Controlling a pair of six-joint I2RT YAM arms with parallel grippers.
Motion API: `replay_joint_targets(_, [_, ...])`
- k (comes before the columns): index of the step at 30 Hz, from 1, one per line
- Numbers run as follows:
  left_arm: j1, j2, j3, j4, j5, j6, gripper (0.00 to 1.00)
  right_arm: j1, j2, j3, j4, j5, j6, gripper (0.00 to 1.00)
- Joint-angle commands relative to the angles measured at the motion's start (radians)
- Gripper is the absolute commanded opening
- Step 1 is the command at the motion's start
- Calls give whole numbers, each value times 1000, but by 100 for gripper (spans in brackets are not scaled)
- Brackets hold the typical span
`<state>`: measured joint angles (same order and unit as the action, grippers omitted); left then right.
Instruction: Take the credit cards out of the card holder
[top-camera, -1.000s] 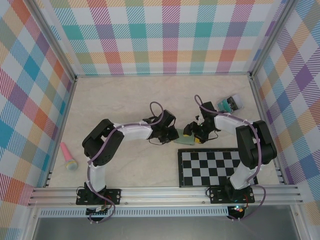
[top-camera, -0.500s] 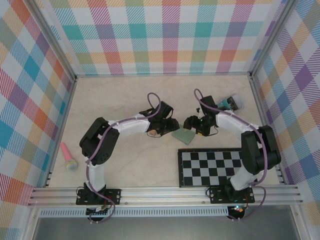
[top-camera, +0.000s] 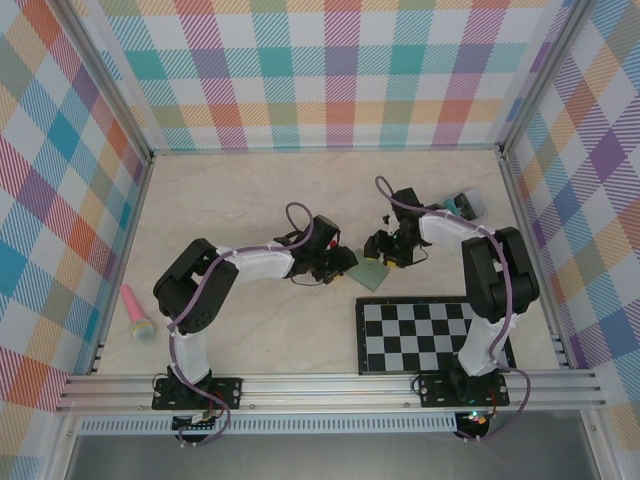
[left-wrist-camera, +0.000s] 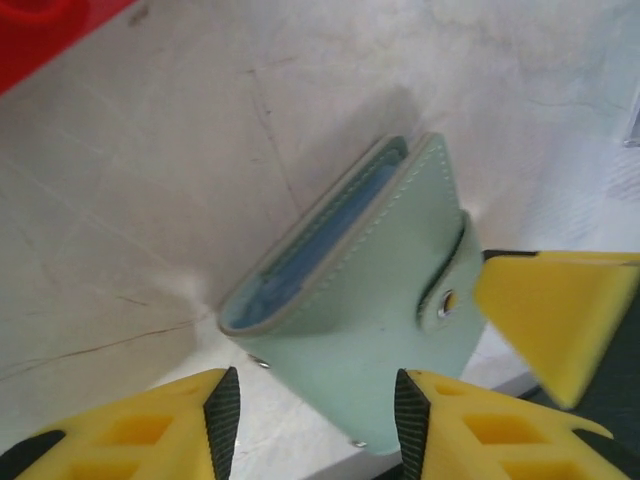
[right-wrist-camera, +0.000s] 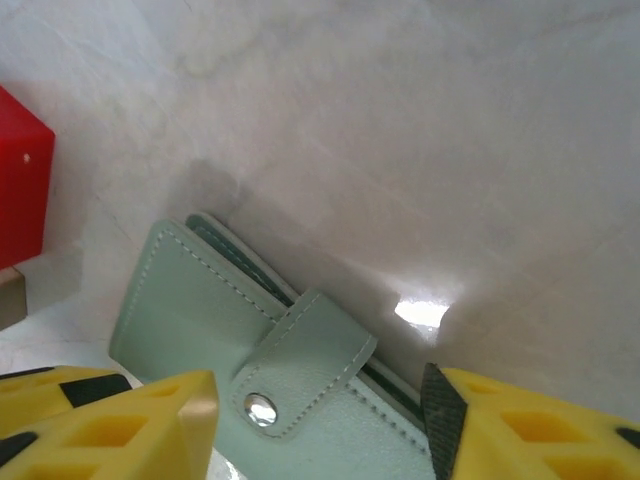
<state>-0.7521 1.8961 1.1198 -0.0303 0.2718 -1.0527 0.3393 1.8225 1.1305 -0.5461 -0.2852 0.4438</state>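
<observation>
The card holder is a small sage-green folding wallet lying shut on the table, its snap tab fastened. A strip of blue lining shows at its edge; the credit cards are hidden inside. My left gripper is open just left of it, and in the left wrist view one corner of the card holder lies between the jaws of the left gripper. My right gripper is open above the holder's far right side, and the right gripper straddles the card holder.
A small red block sits just behind the holder. A black-and-white checkerboard lies at the front right. A clear box with teal contents stands at the back right, and a pink toy lies at the far left.
The left gripper opened, drew back, then came in again toward the holder. The right gripper shifted slightly toward the back. The holder now lies free on the table.
</observation>
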Motion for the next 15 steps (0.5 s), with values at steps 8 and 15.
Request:
replay_joint_targets(8, [-9, 34, -9, 34, 32, -35, 43, 1, -60, -99, 60, -133, 82, 52])
replay_joint_targets(15, [-10, -3, -47, 11, -3, -14, 41, 1, -61, -107, 64, -120, 102, 46])
